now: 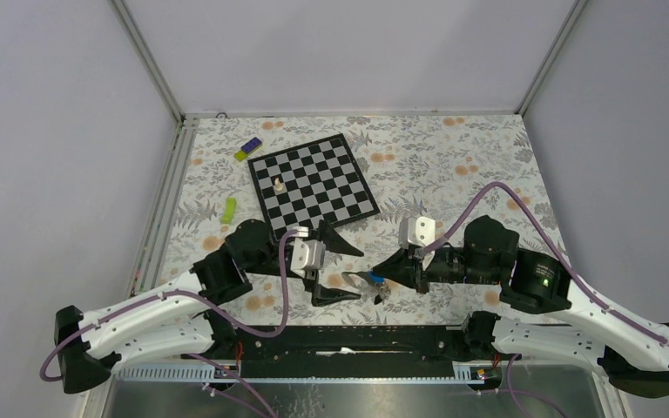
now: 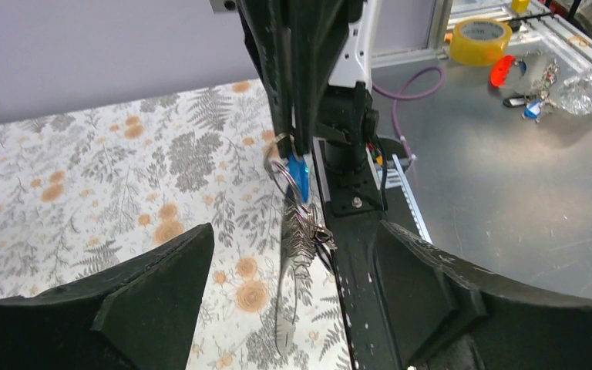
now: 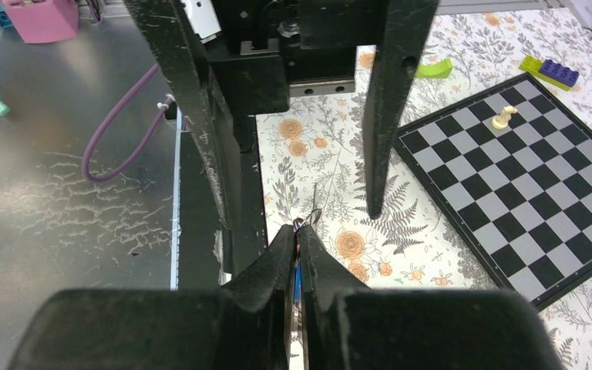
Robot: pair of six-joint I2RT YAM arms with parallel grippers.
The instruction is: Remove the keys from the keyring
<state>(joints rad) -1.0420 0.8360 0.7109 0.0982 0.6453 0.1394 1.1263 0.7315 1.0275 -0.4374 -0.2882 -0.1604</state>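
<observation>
Currently the keyring (image 2: 280,171) sits close to the near edge of the worktop (image 1: 453,165), about midway along it, between my two arms. Its blue tag (image 2: 300,176) is pinched between the fingers of my right gripper (image 3: 297,250), which are nearly together on it. The keys (image 2: 302,235) hang in a silvery bunch below the ring, down toward the floral cloth; I cannot tell whether the lowest one touches it. My left gripper (image 1: 360,275) stands wide, one finger on either side of the bunch and touching none of it. Farther back, toward the far edge, lies a chessboard (image 1: 314,180) with a white chess piece (image 1: 277,184) on its left side, and a purple-and-green brick (image 1: 247,149) just off its far left corner.
</observation>
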